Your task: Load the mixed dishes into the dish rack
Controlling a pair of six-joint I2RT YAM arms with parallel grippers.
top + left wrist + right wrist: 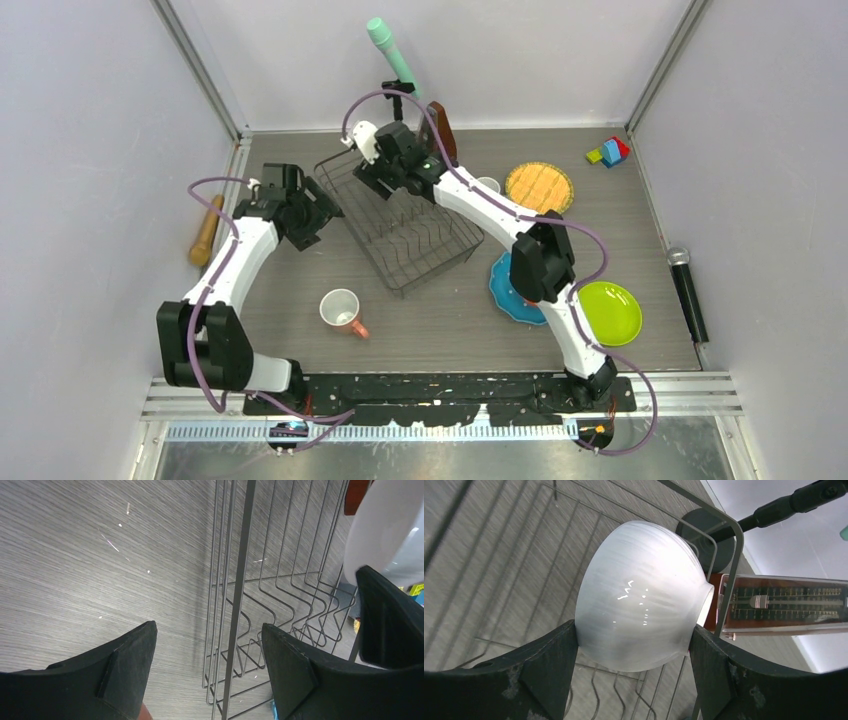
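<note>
No legible text; the metronome [784, 605] scale marks are too small.

A grey wood-grain table [440, 335] fills the booth; pale, plain walls [90, 140] close it on the left, back and right; aluminium posts [199, 70] run up both back corners; a ribbed metal rail [690, 395] edges the near side; light is soft, even.

A brown metronome [784, 605] stands just beyond the right jaws, its pendulum face showing. The round black base of a microphone stand [696, 527] sits beside it. A wooden rolling pin [207, 232] lies left of the left jaws. Coloured blocks [609, 151] and a black microphone [687, 295] lie well right of the right jaws.
</note>
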